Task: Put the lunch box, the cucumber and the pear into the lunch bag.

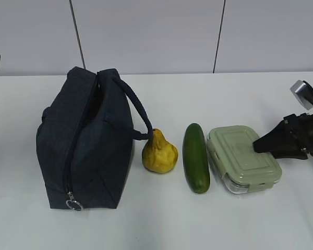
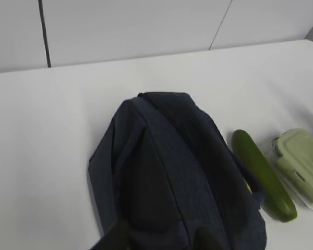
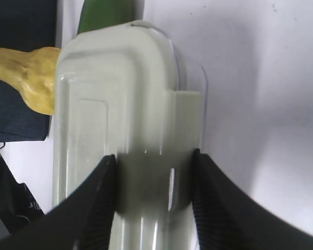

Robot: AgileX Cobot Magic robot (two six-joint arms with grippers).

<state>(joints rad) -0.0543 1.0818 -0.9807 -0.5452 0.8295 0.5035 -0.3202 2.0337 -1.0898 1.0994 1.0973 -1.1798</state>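
White counter point(image 1: 161, 224), pale panelled wall behind it.

Lunch bag point(image 1: 86, 143): dark navy fabric, stands upright at the left of the counter, narrow end toward the exterior camera. Zipper runs down that end to a metal ring pull point(image 1: 73, 204) near the base. The top seam gapes slightly; interior not readable. Padded loop handle point(image 1: 138, 112) arcs off the right side of the bag and drops toward the pear.

Lunch box point(image 1: 243, 158): pale sage-green lid on a clear base, lying flat at the right end of the row, just right of the cucumber with a narrow gap between them.

Cucumber point(image 1: 195, 157): dark green, lying flat, long axis pointing away from the camera, between pear and lunch box, touching neither.

Pear point(image 1: 159, 151): yellow, speckled, neck pointing up and tilted slightly, just beside the bag's right face; the handle's lower end passes right by its neck.

Right gripper point(image 3: 152, 200): comes in from the right edge at lunch box height. In the right wrist view its two black fingers point(image 3: 96, 208) straddle the lid's edge, spread part-way. It is gripping the lunch box.

Left gripper point(image 2: 159, 240): only dark blurred finger tips at the bottom of the left wrist view, off to the left of the bag, apart and grasping nothing.
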